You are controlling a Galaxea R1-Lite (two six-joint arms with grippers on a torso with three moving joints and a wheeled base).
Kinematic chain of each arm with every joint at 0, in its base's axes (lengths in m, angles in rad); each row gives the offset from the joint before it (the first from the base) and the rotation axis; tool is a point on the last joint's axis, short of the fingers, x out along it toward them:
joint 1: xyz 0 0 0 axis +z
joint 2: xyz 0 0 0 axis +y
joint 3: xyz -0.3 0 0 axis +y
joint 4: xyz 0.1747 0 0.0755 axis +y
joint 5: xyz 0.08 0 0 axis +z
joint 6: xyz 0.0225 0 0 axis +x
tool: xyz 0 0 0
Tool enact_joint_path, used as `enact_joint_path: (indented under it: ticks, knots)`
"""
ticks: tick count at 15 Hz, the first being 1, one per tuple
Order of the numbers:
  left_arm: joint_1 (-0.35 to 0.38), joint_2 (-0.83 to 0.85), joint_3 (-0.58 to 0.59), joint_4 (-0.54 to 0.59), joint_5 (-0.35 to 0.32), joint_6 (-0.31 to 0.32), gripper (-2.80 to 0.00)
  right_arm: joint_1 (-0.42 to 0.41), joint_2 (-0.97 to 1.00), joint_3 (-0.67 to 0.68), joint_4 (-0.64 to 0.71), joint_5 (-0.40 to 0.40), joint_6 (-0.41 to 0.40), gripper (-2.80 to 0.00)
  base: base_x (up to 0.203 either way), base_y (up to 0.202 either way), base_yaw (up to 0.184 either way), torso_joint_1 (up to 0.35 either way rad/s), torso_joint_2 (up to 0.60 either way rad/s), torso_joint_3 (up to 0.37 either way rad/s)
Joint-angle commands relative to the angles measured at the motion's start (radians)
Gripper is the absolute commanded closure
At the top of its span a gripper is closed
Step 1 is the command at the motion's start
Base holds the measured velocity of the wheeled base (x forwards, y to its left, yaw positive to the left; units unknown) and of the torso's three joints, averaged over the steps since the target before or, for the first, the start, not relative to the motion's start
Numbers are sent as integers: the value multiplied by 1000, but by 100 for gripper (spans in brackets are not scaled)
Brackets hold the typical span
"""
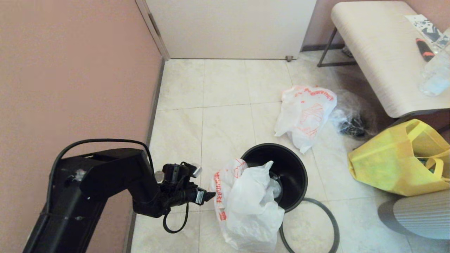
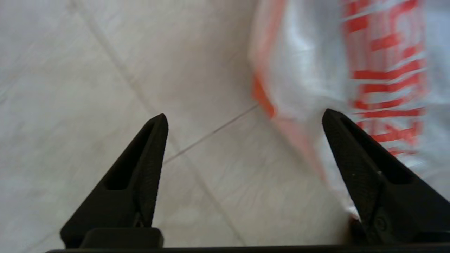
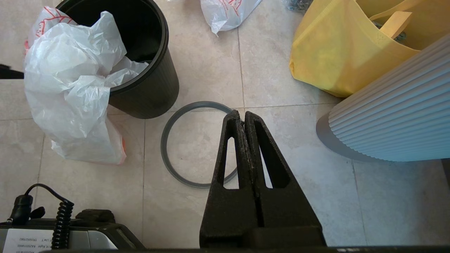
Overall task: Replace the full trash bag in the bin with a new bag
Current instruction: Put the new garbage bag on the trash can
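The black bin [image 1: 292, 175] [image 3: 151, 95] stands on the tiled floor with its grey hoop [image 1: 330, 208] [image 3: 164, 144] lying loose beside it. The limp new bag [image 1: 246, 211] [image 3: 70, 88] [image 2: 316, 70] drapes over the bin's left rim, partly inside and partly hanging to the floor. My left gripper [image 1: 211, 196] [image 2: 245, 116] is open just left of that bag, holding nothing. The full trash bag [image 1: 304, 116] [image 3: 225, 10] lies on the floor beyond the bin. My right gripper [image 3: 242, 114] is shut and empty above the hoop's edge.
A yellow tote [image 1: 393, 165] [image 3: 334, 52] sits right of the bin, with a clear bag of dark items [image 1: 351, 124] behind it. A ribbed pale object [image 1: 422, 214] [image 3: 393, 116] stands near right. A bench [image 1: 379, 52] is at the far right, a pink wall [image 1: 70, 70] at the left.
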Motion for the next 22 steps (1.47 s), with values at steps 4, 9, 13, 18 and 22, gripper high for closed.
enact_joint_path:
  ticks: [4, 9, 13, 18, 22]
  knots:
    - [-8, 14, 54, -28, 141, 5, -280, 0, 0, 0, 1, 0, 0, 0, 0, 0, 0, 0, 0, 0]
    - [13, 17, 164, -170, 165, 60, -280, 0, 0, 0, 1, 1, 0, 0, 0, 0, 0, 0, 0, 0]
    - [-1, 66, -6, -98, 289, 65, -280, 0, 0, 0, 1, 0, 0, 0, 0, 0, 0, 0, 0, 0]
    - [-32, 137, -182, 102, 442, 62, -280, 0, 0, 0, 1, 0, 0, 0, 0, 0, 0, 0, 0, 0]
    - [-60, 145, -161, -42, 366, 28, -280, 0, 0, 0, 2, 0, -2, 0, 0, 0, 0, 0, 0, 0]
